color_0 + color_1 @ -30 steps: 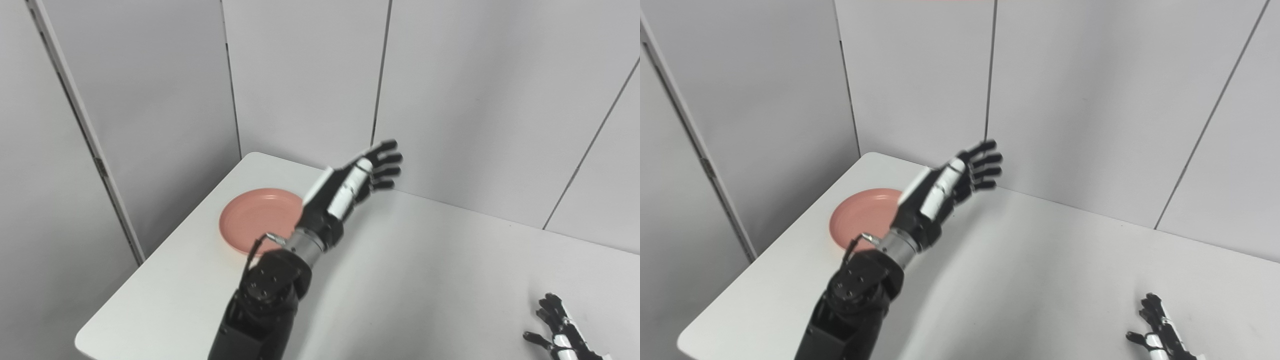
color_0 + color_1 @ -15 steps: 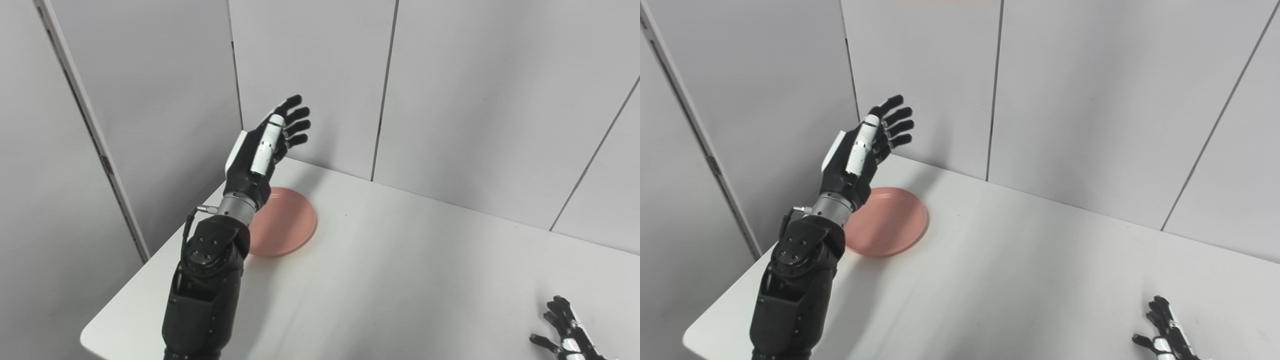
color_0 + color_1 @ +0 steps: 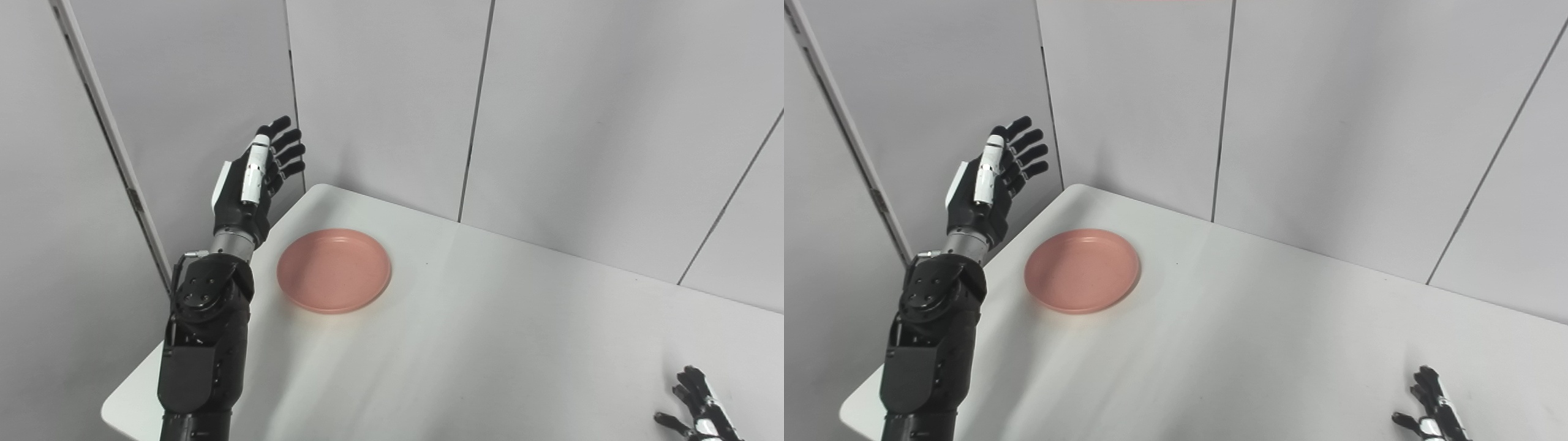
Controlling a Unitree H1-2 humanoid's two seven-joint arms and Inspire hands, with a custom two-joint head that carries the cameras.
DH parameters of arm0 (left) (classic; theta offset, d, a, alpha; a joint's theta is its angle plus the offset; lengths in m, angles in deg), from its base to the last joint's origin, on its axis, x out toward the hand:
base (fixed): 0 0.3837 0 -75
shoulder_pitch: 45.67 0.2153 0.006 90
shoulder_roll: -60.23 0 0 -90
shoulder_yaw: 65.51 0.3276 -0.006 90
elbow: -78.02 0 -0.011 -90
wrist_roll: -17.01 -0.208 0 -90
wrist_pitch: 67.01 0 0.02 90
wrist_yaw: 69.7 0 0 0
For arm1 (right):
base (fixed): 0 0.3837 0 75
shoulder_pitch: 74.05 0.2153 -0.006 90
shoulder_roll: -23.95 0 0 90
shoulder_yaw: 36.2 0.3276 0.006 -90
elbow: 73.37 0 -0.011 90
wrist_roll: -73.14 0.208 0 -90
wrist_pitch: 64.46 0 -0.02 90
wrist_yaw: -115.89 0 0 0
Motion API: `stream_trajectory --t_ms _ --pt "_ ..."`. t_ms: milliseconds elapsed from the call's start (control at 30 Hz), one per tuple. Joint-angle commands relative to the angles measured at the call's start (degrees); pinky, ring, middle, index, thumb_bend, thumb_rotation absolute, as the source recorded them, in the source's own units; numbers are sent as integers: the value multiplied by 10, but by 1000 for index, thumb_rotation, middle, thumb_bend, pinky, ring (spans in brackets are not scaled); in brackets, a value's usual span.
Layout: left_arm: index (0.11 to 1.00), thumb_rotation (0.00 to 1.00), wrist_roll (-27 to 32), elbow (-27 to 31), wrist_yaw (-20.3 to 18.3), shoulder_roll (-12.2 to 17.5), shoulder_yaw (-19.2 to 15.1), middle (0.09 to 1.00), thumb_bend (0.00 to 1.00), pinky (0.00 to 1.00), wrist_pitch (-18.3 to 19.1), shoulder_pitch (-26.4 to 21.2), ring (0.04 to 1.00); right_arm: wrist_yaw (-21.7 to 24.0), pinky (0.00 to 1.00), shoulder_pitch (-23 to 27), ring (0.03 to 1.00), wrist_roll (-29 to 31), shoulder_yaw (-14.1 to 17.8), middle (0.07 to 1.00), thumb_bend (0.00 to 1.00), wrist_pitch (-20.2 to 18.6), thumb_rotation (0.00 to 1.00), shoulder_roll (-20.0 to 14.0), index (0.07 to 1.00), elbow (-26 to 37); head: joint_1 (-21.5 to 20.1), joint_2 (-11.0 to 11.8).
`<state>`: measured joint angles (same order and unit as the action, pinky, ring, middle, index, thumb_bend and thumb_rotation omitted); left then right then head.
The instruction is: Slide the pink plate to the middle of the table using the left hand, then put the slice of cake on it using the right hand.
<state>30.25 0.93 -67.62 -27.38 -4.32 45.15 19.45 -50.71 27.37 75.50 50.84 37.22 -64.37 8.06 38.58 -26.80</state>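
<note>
Desk [image 3: 490, 343]: white, broad, rounded near-left corner, boxed in by grey wall panels [image 3: 380, 98] on the far and left sides. Its middle is bare.

Pink plate [image 3: 334, 269]: lies flat near the far-left corner, well apart from the middle, nothing on it. Shallow raised rim all round; probably light and ready to slide on this smooth top.

Left robot hand [image 3: 251, 177]: raised off the desk's left edge, beside and above the plate, not touching it. Fingers spread, holding nothing, palm turned toward the plate's side.

Step in hand, as judged: getting behind the plate for the push. To do it well, lower until the fingers meet the rim's outer left side, stay low so they do not ride over the lip, then sweep steadily rightward and toward the near side. Pressing down on the rim could tip the plate.

In the way: the left panel stands close behind the arm, leaving little room.

Right robot hand [image 3: 698, 410]: low at the bottom-right corner, partly cut off; fingers look apart, empty.

Slice of cake: not in either view.
</note>
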Motion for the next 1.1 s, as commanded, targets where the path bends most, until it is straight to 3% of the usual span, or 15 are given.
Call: stream_trajectory --t_ms 0,200,433,867,1067 --pt "827 986 5 -4 8 28 -10 851 364 797 -28 -7 828 -1 1000 -20 973 2 9 975 351 -11 1000 -9 983 -2 1 -2" --pt "838 985 15 -39 10 37 -21 858 352 806 -35 0 836 -11 988 -26 955 -4 12 961 375 -39 1000 -5 967 18 2 -5" --pt "834 964 20 -69 12 40 -23 852 339 805 -47 3 833 -12 996 -27 949 -8 12 958 399 -43 1000 -4 961 23 3 -8" --pt "821 950 26 -102 30 20 -10 841 315 765 -42 5 820 -8 982 -29 952 -6 12 960 396 -50 1000 -6 968 33 5 -17" --pt "850 923 30 -128 29 5 -4 868 312 828 -58 5 862 -10 984 -31 953 -8 13 960 402 -51 1000 -5 965 36 7 -20"
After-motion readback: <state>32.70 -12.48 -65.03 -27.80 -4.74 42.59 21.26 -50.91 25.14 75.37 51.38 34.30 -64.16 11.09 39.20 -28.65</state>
